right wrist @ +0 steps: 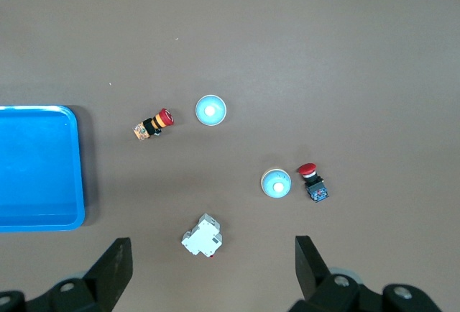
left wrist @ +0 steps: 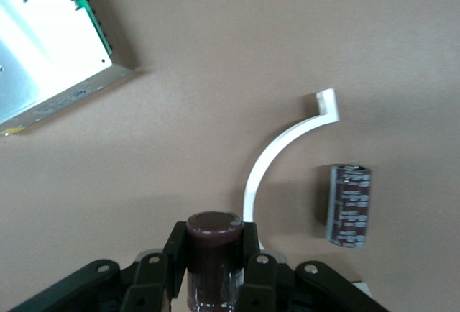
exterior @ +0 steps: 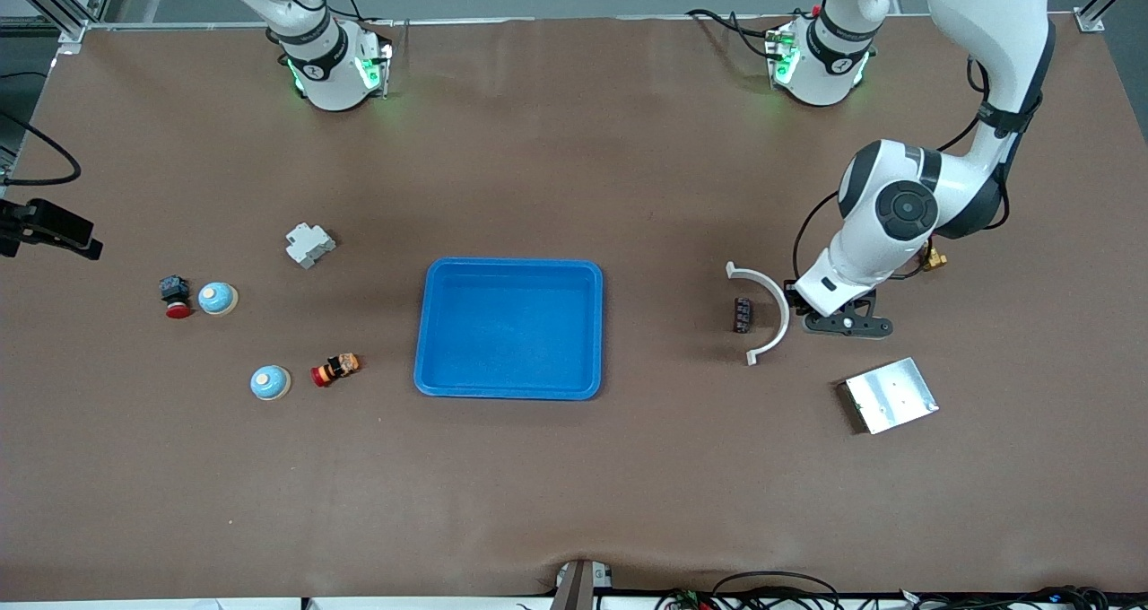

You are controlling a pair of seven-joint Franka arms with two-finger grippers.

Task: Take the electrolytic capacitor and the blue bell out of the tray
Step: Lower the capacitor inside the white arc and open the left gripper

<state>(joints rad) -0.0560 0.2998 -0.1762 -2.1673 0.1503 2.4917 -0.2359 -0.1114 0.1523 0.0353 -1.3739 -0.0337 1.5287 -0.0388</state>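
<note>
Left gripper (left wrist: 214, 269) clamped on an upright electrolytic capacitor (left wrist: 213, 254), low over bare table beside the white arc (exterior: 767, 309), well clear of the empty tray (exterior: 508, 327) (second capacitor (exterior: 743, 314) lying flat nearby); right gripper (right wrist: 213, 269) spread wide, waiting above the bells (right wrist: 210, 110).

The brown table (exterior: 574, 484) carries the blue tray (exterior: 508, 388) at centre, two blue bells (exterior: 217, 298) and a silver plate (exterior: 890, 396).

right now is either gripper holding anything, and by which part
The left gripper is shut on a dark capacitor, pinching its cylindrical sides. The right gripper is open and holds nothing.
</note>
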